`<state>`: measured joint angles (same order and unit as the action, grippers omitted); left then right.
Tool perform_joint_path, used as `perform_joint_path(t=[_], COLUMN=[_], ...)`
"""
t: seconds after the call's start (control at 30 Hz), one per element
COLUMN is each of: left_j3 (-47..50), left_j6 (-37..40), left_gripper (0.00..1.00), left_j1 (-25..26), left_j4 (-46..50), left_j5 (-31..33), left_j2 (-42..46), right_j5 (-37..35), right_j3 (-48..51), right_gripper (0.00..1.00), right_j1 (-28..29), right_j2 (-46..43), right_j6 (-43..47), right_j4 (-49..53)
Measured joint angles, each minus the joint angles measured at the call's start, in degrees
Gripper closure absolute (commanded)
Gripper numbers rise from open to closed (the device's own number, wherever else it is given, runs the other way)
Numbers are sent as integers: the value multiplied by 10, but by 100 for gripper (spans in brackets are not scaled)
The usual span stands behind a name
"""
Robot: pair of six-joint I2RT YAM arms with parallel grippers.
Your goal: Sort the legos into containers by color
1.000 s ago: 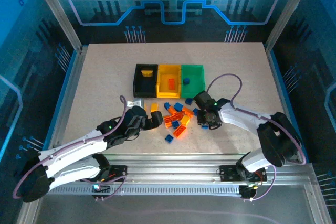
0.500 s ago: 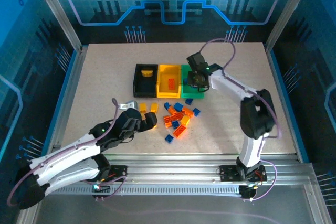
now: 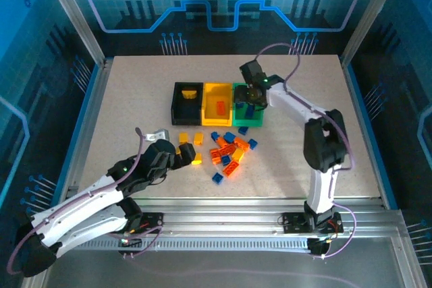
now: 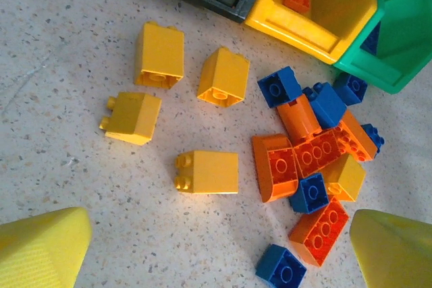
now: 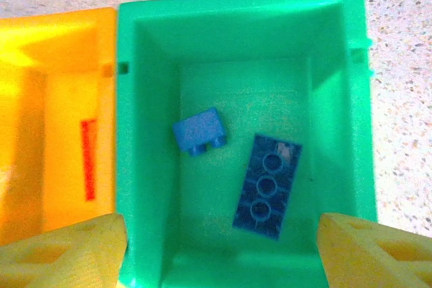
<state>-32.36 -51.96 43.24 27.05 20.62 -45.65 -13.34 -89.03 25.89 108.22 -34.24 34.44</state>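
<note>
Sorting legos by color, mid-task. Just let a blue one go into green bin — probably the long blue brick, now flat on the bin floor beside a small blue brick, not touching.

Done by right hand: a second ago down at the pile with fingers nearly together, now up over green bin, fingers apart, nothing between them. So one more blue sorted.

Also an orange brick in yellow bin and a yellow brick in black bin.

Most of the pile loose on surface just in front of the bins — orange and blue bunched and touching, four loose yellows off to the left.

Left hand raised near those yellows, wide apart, holding nothing; pulled back slightly toward its base over the last second.

Judging next: right hand back to the pile for another blue, left hand closing on a yellow for black bin. Risk of nudging neighbours when grabbing from the bunch.
</note>
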Motion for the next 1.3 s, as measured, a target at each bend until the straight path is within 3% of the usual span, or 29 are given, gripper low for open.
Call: perform_joint_path(t=[0.17,0.37,0.6,0.77,0.97,1.2,1.3], left_j3=[-17,-70,-102,-118,-117,-116,-148], left_j6=[31,65,90,100,99,99,101], left_gripper=[10,17,22,39,64,63,64], left_j1=[-15,-5,6,13,15,15,-25], left_j4=[-17,-50,-71,-91,-93,-73,-64], left_j5=[-21,-34,-15,-7,6,8,9], left_j2=[-107,-277,-396,-447,-450,-329,-285], right_j5=[23,42,48,48,48,48,49], right_j3=[148,269,329,339,352,365,372], right_gripper=[24,24,24,24,24,24,24], right_j1=[11,16,16,16,16,15,15], right_j2=[-149,-235,-296,-325,-337,-351,-353], right_j6=[-9,-22,-28,-28,-31,-35,-39], right_j4=[-29,-50,-56,-60,-62,-67,-72])
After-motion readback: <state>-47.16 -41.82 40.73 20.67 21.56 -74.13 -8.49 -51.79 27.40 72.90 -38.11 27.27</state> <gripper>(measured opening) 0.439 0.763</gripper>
